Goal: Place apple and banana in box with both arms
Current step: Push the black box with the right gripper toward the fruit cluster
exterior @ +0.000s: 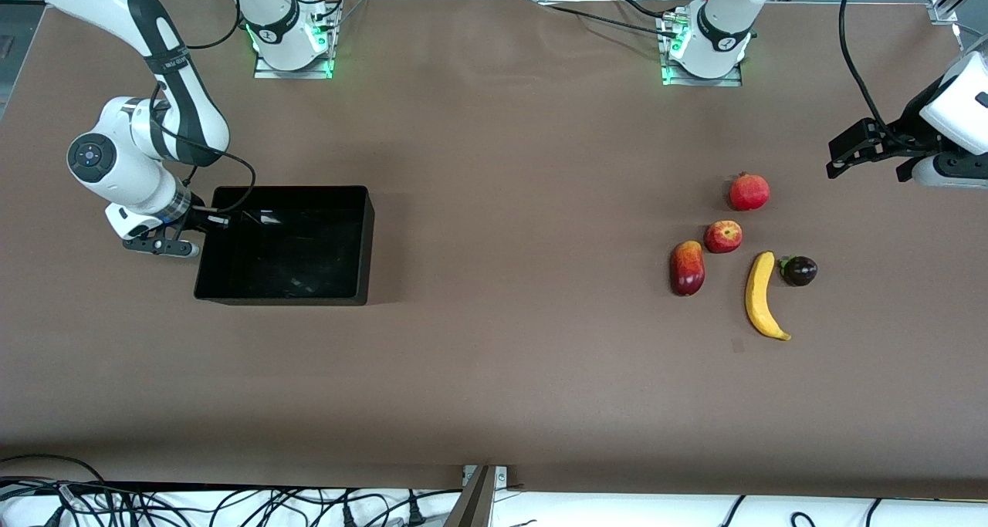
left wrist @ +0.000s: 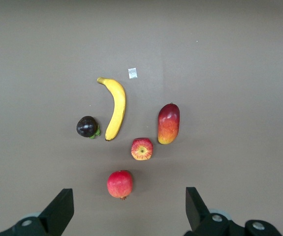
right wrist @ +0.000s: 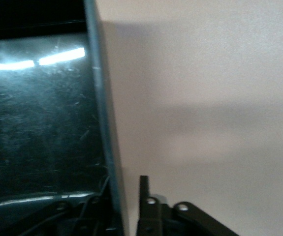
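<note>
The apple lies in a group of fruit at the left arm's end of the table, with the banana nearer the front camera. Both show in the left wrist view, the apple and the banana. My left gripper hangs open and empty above the table beside that group. The black box sits empty at the right arm's end. My right gripper straddles the box's end wall, partly closed and closing, with one finger outside and a gap to the wall.
A larger plain-red fruit lies farther from the front camera than the apple. A dark-red-and-yellow fruit lies beside the apple. A dark purple fruit lies beside the banana. A small pale scrap lies near the banana's tip.
</note>
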Action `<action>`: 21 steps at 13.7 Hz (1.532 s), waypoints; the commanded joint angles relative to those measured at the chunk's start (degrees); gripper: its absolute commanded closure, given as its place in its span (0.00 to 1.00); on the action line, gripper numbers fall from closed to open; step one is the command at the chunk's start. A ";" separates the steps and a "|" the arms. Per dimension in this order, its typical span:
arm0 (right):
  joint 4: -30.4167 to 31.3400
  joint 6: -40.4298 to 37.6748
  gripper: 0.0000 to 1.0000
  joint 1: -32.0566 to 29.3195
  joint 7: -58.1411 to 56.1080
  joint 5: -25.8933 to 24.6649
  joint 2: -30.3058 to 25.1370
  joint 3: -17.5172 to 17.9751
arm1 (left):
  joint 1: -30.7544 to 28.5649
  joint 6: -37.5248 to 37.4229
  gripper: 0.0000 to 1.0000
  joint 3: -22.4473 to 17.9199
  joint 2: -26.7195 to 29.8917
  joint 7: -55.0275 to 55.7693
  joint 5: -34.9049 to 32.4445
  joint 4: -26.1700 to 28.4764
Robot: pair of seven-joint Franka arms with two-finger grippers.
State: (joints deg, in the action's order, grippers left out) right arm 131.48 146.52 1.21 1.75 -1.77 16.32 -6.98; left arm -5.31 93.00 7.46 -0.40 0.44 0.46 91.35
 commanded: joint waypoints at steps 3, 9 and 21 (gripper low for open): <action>-2.45 -1.31 1.00 0.19 -0.16 1.59 -1.55 3.27 | -0.23 -0.71 0.00 0.10 0.84 0.08 0.59 0.06; -28.16 -25.89 1.00 9.22 8.92 14.07 4.31 11.20 | -0.23 -0.71 0.00 0.10 0.84 0.08 0.59 0.06; -53.35 -15.38 1.00 37.63 38.95 16.10 28.06 11.37 | -0.23 -0.54 0.00 -0.07 0.66 0.08 0.59 0.23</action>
State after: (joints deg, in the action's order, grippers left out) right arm 80.84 131.33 37.77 40.63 13.40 43.61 5.06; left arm -5.34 93.00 7.42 -0.36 0.44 0.46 91.36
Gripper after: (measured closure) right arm 0.965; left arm 0.000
